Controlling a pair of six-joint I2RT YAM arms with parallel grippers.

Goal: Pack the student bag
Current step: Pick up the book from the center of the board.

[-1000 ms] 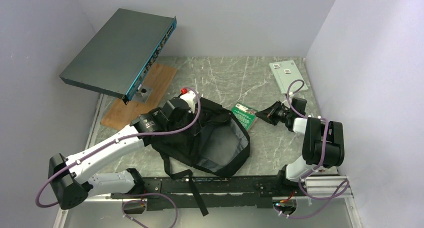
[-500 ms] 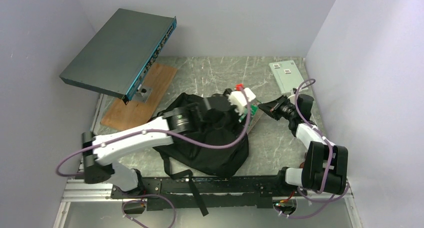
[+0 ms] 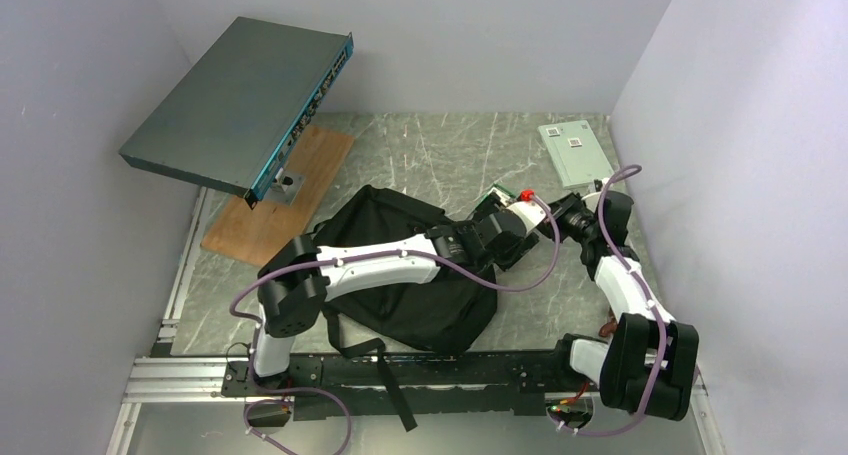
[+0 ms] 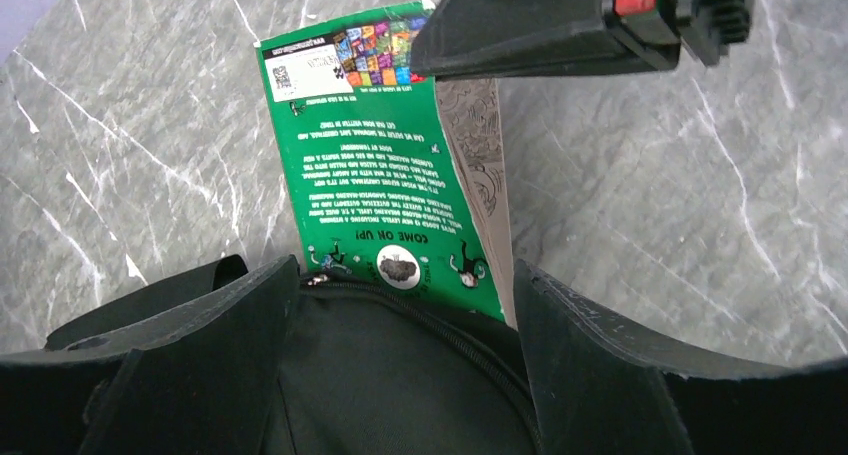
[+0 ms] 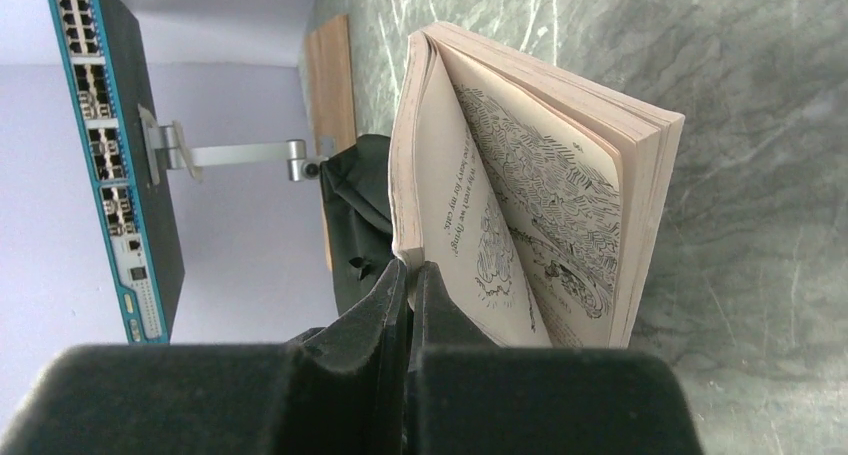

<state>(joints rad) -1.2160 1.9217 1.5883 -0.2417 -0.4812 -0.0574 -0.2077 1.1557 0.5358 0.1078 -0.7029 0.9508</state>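
Bench [image 3: 430,150], grey marble. Student bag [image 3: 440,310], black, lay near-centre on it, zip facing right. Green paperback [image 4: 390,175], part-opened, lay at the bag's far right edge. My left pincer [image 4: 400,295] stood spread wide over the zip. My right pincer [image 5: 408,270] clamped the paperback's outer leaf.

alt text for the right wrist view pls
The right arm's black fingers, pressed shut, pinch the cover of an open paperback book, its illustrated pages fanning above a grey marble table. Behind are a black bag, a wooden board and a blue-faced network box on a metal arm.
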